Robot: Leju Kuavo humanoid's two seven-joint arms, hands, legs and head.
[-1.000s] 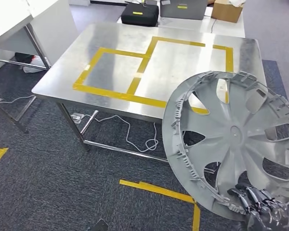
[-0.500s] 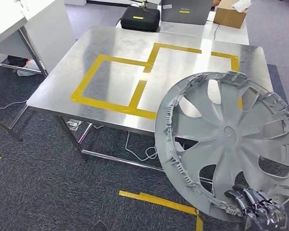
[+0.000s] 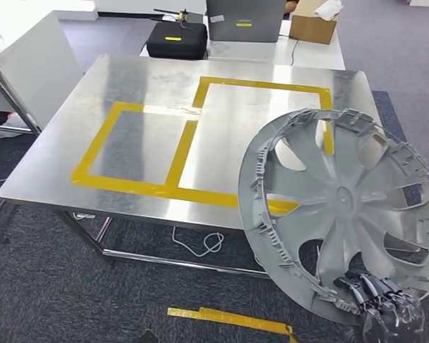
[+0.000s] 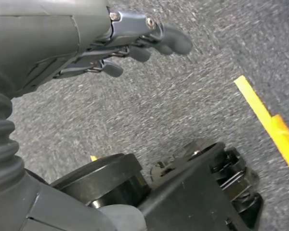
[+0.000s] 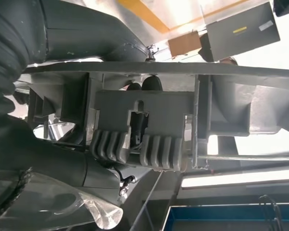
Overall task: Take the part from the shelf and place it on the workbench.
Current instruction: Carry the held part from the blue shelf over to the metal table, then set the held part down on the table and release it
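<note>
A large grey wheel cover [image 3: 342,207] stands upright at the lower right of the head view, over the near right corner of the steel workbench [image 3: 147,93]. My right hand [image 3: 382,304] grips its lower rim. In the right wrist view the cover's ribbed rim clip [image 5: 143,130] lies close against my right hand [image 5: 63,139]. My left hand [image 4: 136,41] hangs over the carpet with its fingers loosely extended and nothing in them.
Yellow tape [image 3: 174,153] marks two rectangles on the workbench top. A black case [image 3: 177,39], a grey laptop [image 3: 244,20] and a cardboard box [image 3: 309,25] sit on the table behind. A white table [image 3: 28,57] stands at left. Cables [image 3: 201,246] lie under the bench.
The whole view has shifted: the workbench now sits closer and more central. The wheel cover stays held in my right hand at the lower right.
</note>
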